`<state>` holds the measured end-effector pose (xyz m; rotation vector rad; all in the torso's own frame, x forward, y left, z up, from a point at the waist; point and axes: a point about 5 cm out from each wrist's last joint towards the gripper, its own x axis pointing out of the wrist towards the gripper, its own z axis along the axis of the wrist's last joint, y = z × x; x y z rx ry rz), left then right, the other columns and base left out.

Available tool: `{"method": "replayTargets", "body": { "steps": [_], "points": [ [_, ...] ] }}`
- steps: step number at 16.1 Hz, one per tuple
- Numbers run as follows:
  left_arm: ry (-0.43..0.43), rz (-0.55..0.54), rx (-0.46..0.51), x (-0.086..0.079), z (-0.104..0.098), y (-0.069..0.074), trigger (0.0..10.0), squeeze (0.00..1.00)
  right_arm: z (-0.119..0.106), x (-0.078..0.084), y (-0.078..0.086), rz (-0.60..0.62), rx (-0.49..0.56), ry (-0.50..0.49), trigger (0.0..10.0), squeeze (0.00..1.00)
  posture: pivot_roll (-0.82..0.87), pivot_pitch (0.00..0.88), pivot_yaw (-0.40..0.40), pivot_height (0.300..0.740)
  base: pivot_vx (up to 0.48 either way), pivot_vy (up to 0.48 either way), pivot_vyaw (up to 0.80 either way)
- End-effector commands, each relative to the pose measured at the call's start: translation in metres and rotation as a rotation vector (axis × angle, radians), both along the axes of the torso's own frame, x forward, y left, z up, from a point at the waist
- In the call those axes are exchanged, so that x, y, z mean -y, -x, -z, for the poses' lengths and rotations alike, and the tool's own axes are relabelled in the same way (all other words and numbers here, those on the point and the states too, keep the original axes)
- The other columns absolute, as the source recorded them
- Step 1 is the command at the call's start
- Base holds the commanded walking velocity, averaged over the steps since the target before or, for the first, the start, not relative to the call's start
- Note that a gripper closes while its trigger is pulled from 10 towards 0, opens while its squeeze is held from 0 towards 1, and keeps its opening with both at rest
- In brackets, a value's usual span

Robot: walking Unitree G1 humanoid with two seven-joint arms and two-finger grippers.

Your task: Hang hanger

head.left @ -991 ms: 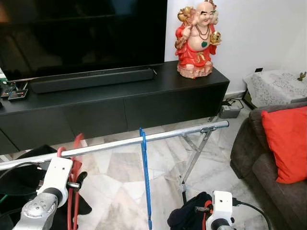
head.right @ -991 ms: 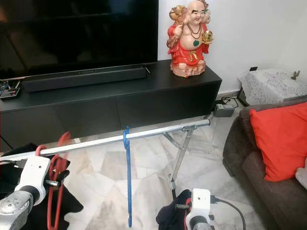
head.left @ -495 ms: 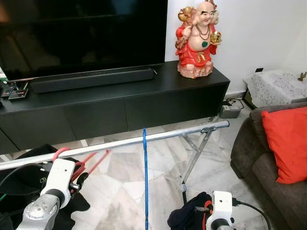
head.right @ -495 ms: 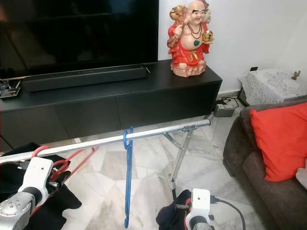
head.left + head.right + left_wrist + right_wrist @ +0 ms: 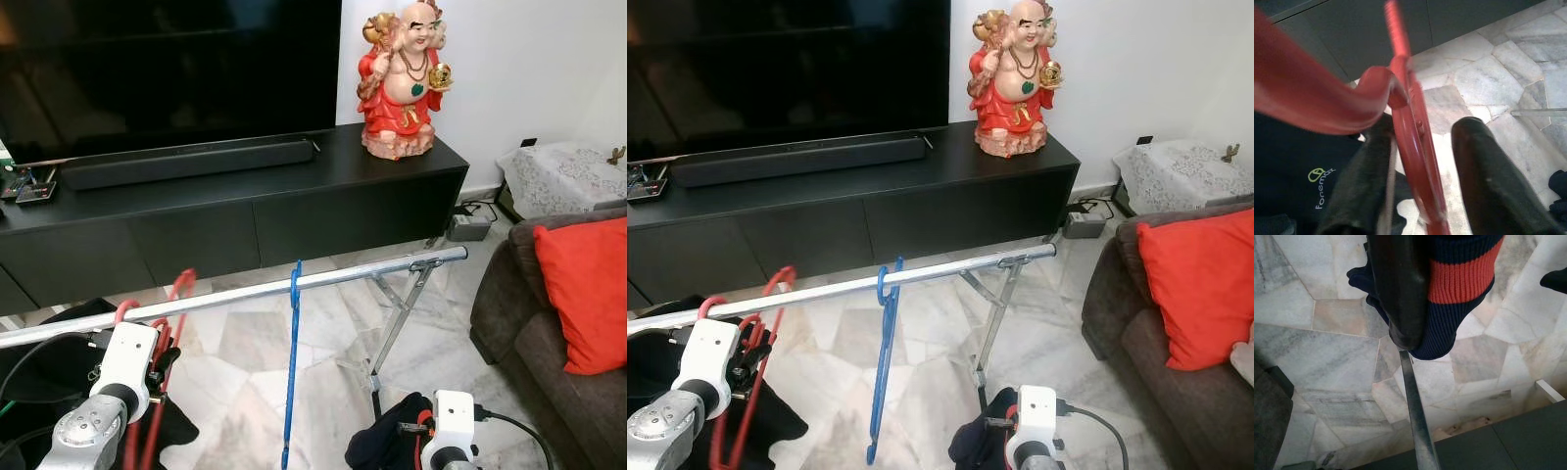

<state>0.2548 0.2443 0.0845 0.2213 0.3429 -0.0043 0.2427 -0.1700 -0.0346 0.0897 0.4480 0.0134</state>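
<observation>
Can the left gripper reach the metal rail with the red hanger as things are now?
Yes. The red hanger already hangs by its hook on the metal rail, loose between the left gripper's open fingers.

A pale marble floor (image 5: 245, 343) runs to a long black TV cabinet (image 5: 235, 211) at 12 o'clock, below a dark television (image 5: 167, 69). White wall (image 5: 529, 59) at 1 o'clock; brown sofa (image 5: 534, 333) with red cushion (image 5: 588, 294) at 3 o'clock.
</observation>
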Motion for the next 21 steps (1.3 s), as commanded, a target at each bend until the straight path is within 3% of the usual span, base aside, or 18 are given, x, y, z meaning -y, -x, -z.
{"method": "replayTargets", "body": {
  "steps": [1,14,21],
  "points": [
    [-0.004,0.001,-0.005,-0.0011,0.0022,0.0004,0.0,0.0,0.0017,-0.0011,0.0015,-0.005,-0.013,-0.001,10.0,0.0,0.06,0.055,0.004,0.74,0.0,0.0,0.0],
    [-0.015,-0.012,-0.018,-0.001,0.0074,0.0041,0.0,0.0,0.0024,-0.0004,0.0022,-0.006,-0.018,-0.002,10.0,0.0,0.06,0.056,0.004,0.74,0.0,0.0,0.0],
    [0.023,-0.032,0.048,-0.0009,0.0015,0.0084,0.0,0.0,0.0023,-0.0003,0.002,-0.008,-0.019,-0.001,10.0,0.0,0.06,0.055,0.001,0.74,0.0,0.0,0.0]
  ]
}}
